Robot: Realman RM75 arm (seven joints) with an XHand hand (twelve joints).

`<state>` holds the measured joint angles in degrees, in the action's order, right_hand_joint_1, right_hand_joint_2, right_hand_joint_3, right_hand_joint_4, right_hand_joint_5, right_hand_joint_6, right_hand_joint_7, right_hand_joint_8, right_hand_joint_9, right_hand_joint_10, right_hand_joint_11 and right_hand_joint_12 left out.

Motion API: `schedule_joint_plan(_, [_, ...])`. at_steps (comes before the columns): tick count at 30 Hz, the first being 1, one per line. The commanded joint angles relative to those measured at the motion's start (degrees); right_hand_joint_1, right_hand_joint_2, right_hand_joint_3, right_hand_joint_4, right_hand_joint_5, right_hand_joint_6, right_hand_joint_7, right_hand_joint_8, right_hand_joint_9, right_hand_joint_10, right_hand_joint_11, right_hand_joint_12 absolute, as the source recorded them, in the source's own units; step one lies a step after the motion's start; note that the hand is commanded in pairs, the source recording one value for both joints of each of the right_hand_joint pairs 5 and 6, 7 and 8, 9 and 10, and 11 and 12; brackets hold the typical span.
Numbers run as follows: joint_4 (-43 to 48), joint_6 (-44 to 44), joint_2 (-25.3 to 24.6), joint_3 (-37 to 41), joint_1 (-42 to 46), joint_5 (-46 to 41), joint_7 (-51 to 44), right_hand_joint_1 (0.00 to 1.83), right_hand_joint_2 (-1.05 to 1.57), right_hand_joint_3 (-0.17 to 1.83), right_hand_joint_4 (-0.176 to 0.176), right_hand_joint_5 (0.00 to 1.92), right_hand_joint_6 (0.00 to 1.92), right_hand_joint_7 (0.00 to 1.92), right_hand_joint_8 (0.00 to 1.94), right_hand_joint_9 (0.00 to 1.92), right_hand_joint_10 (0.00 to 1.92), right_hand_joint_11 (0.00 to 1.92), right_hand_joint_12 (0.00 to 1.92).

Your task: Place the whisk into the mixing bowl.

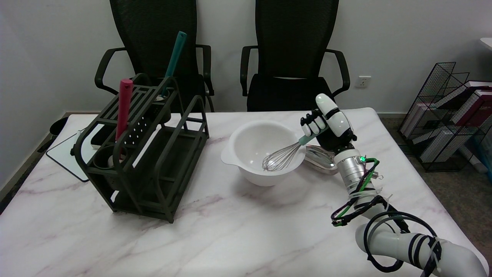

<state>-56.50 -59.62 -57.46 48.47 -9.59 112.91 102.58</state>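
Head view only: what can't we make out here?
- Whisk handle: mostly covered by the right hand.
- Whether the wires touch the mixing bowl bottom: unclear from this angle.
- Shiny metal item right of the bowl: partly hidden by wrist and bowl.
- Red utensil and teal utensil heads: hidden in the rack.

A dark rack (153, 154) stands left on the marble table (215, 238), holding a red-handled utensil (123, 107) and a teal-handled utensil (175, 54). Two black chairs (296, 54) sit beyond.
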Motion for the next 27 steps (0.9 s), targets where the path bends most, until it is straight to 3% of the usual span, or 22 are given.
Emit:
schedule_joint_plan(1, [1.2, -0.3, -0.9, -0.2, 0.2, -0.2, 0.1, 1.06, 0.76, 0.94, 0.000, 1.42, 1.42, 1.55, 1.55, 1.50, 1.50, 1.22, 1.22])
schedule_joint_plan(4, [1.2, -0.3, -0.9, -0.2, 0.0, -0.2, 0.1, 1.12, 0.32, 1.13, 0.000, 1.02, 1.02, 1.31, 1.31, 1.28, 1.28, 1.03, 1.03])
schedule_joint_plan(8, [1.2, -0.3, -1.0, -0.2, -0.3, -0.2, 0.1, 1.12, 0.22, 1.04, 0.000, 0.77, 0.77, 1.16, 1.16, 1.06, 1.06, 0.84, 0.84])
schedule_joint_plan(16, [1.3, -0.4, -1.2, 0.4, -0.4, -0.2, 0.1, 1.12, 0.19, 1.06, 0.000, 0.70, 0.70, 1.07, 1.07, 0.91, 0.91, 0.75, 0.75])
schedule_joint_plan(19, [2.7, -2.8, -1.2, 1.4, -0.3, -0.2, 0.1, 1.12, 0.14, 1.13, 0.000, 0.66, 0.66, 1.05, 1.05, 0.76, 0.76, 0.73, 0.73])
schedule_joint_plan(24, [5.8, -8.3, -1.2, 5.1, 0.3, -0.2, 0.1, 1.11, 0.05, 1.22, 0.000, 0.57, 0.57, 0.86, 0.86, 0.62, 0.62, 0.64, 0.64])
schedule_joint_plan(27, [7.0, -10.8, -1.2, 8.1, 1.4, -0.2, 0.1, 1.10, -0.04, 1.25, 0.000, 0.54, 0.54, 0.64, 0.64, 0.55, 0.55, 0.59, 0.59])
